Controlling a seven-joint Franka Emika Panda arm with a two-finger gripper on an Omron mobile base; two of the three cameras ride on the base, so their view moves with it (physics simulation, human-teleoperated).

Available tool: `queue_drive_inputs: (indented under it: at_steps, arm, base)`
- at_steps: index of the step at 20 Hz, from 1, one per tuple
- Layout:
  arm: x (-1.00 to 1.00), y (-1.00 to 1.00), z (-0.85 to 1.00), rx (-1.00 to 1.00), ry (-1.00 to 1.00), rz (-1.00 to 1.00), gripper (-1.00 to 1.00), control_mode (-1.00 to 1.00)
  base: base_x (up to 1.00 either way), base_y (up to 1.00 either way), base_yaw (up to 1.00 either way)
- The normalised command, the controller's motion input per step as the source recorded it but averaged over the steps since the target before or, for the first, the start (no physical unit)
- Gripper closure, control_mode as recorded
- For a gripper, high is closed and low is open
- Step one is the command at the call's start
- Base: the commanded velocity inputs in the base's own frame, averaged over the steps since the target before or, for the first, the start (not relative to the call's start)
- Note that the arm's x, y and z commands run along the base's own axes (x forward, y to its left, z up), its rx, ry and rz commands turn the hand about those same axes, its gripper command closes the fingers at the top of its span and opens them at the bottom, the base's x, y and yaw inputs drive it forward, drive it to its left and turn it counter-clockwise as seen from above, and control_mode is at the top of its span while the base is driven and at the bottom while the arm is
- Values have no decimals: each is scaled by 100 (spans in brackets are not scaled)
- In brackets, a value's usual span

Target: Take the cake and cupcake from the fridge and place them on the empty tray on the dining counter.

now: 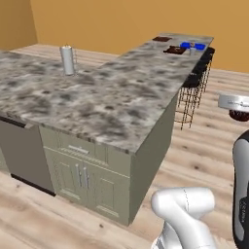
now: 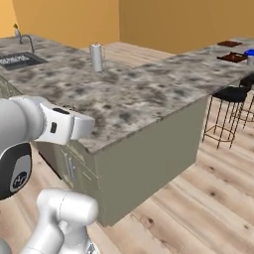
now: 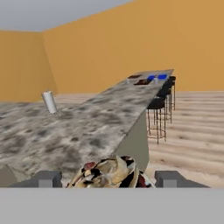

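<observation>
Between the spread jaws (image 3: 109, 179) sits a pale, dark-streaked thing (likely the cupcake (image 3: 109, 175)), its lower part cut off.

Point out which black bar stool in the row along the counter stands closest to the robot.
The first stool in the row, at the end nearest the dining counter's cabinet-fronted corner. The other stools line up beyond it, toward the counter's far end.
</observation>
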Motion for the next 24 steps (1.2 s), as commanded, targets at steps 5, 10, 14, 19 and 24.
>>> queue_drive_inputs:
  at_steps: [5,10,14,19,24]
  arm:
    - [0,0,0,0,0,0,100,100]
    - [0,0,0,0,0,0,100,100]
    - [0,0,0,0,0,0,100,100]
    - [0,0,0,0,0,0,100,100]
    - [0,0,0,0,0,0,100,100]
  base:
    - [25,-100,3]
    - [100,-97,29]
    - [100,-96,23]
    - [76,-100,-7]
    - [24,-100,-9]
